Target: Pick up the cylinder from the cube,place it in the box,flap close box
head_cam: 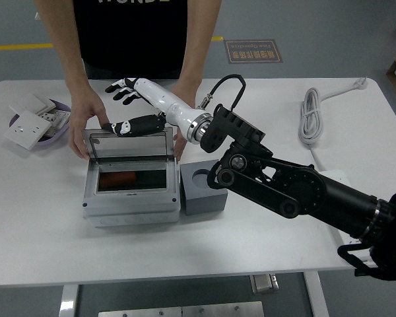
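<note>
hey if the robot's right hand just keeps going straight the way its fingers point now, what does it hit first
Probably the person's hand at the upright lid's left corner. The right hand points leftward, raised behind the lid's top edge of the box; depth is unclear, so it might pass above.

Bright, even overhead light; soft shadows, sharp focus throughout.

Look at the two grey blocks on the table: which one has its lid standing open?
The wider grey box on the left: its clear lid stands up and the orange cylinder lies inside. The small cube beside it has only a round hole.
</note>
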You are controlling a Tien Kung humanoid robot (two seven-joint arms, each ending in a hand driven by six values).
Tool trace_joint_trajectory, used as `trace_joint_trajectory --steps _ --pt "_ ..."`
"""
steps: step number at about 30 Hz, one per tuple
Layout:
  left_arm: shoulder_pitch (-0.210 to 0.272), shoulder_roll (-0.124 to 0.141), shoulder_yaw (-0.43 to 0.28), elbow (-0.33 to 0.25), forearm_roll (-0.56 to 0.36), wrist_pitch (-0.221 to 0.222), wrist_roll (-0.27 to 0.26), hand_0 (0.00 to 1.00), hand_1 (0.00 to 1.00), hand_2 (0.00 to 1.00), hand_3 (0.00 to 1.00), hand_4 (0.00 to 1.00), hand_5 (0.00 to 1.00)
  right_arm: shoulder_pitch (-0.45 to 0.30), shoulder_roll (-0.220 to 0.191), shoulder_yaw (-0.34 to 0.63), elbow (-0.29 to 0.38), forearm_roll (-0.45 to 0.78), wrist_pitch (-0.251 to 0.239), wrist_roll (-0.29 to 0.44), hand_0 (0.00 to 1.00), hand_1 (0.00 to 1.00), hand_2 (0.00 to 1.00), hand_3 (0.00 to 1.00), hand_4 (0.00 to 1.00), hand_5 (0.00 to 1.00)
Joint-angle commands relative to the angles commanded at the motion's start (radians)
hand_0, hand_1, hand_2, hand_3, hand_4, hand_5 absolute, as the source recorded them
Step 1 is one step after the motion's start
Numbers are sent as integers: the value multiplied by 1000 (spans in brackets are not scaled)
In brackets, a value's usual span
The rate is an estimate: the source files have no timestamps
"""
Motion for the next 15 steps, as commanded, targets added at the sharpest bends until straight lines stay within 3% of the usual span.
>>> trace_joint_trajectory --steps 6,15 --pt "1 0 0 0 -1 0 0 923 852 854 951 2 2 -7 -32 -59 -7 2 0 3 821 706 728 768 834 338" --pt "0 1 0 0 -6 1 -3 923 852 854 951 2 2 -1 -128 -131 107 5 -1 -19 822 708 728 769 831 334"
